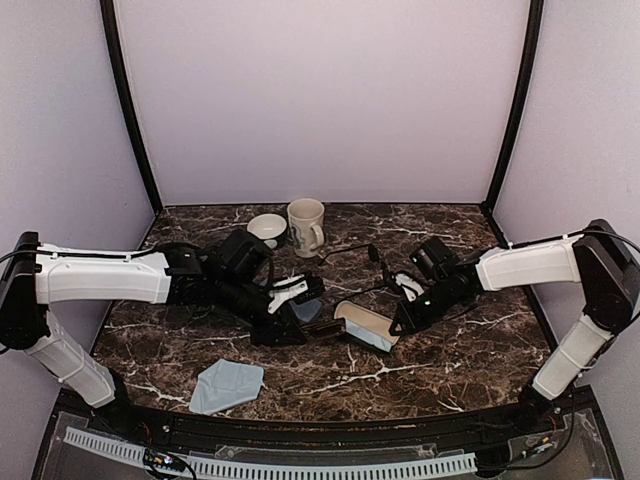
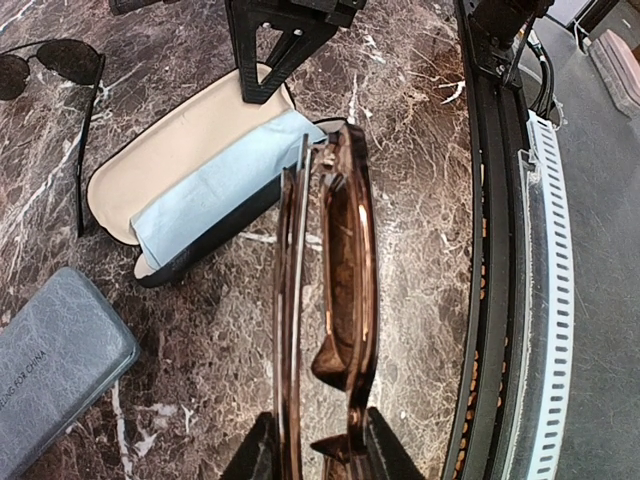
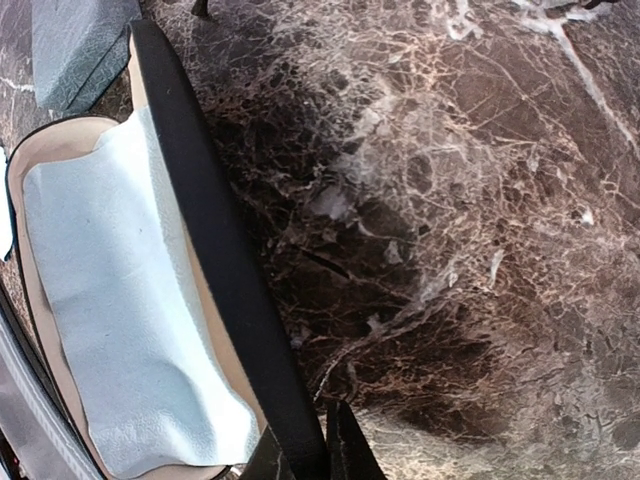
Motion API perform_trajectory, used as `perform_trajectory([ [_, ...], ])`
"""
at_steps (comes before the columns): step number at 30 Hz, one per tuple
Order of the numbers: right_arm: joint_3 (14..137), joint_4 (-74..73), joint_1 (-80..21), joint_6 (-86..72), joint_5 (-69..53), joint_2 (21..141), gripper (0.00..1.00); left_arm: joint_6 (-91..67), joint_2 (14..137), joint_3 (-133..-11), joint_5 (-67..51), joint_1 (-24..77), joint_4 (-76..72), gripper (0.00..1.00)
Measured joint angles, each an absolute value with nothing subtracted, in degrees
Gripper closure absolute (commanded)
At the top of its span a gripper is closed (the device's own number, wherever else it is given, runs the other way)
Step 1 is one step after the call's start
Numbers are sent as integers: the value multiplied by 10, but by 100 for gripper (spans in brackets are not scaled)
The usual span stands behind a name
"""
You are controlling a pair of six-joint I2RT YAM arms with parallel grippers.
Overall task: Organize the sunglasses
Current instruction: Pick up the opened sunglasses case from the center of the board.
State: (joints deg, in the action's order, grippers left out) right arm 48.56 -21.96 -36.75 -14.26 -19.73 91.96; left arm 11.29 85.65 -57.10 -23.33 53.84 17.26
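The brown squarish sunglasses are folded and stand on edge, with my left gripper shut on them well above the table. They point at the open black case, which has a cream lining and a light blue cloth inside. My right gripper is shut on the near wall of this case, one finger on each side. The thin black wire sunglasses lie unfolded on the marble beyond the case. In the top view both grippers, left and right, flank the case.
A grey-blue hard case lies beside the left gripper. A cream mug and a white bowl stand at the back. A loose blue cloth lies near the front edge. A black rail borders the table.
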Motion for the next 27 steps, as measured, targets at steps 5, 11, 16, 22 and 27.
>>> perform_trajectory([
  [5, 489, -224, -368, -132, -197, 917, 90, 113, 857, -572, -233, 538, 175, 76],
  [11, 489, -231, -375, -108, -192, 896, 90, 113, 860, -573, -234, 538, 178, 76],
  [16, 492, -236, -406, -86, -186, 886, 90, 113, 862, -580, -234, 538, 185, 76],
  [22, 502, -238, -451, -64, -182, 885, 89, 113, 862, -582, -245, 538, 189, 75],
  [27, 532, -238, -489, -45, -179, 892, 89, 114, 862, -582, -270, 538, 199, 75],
])
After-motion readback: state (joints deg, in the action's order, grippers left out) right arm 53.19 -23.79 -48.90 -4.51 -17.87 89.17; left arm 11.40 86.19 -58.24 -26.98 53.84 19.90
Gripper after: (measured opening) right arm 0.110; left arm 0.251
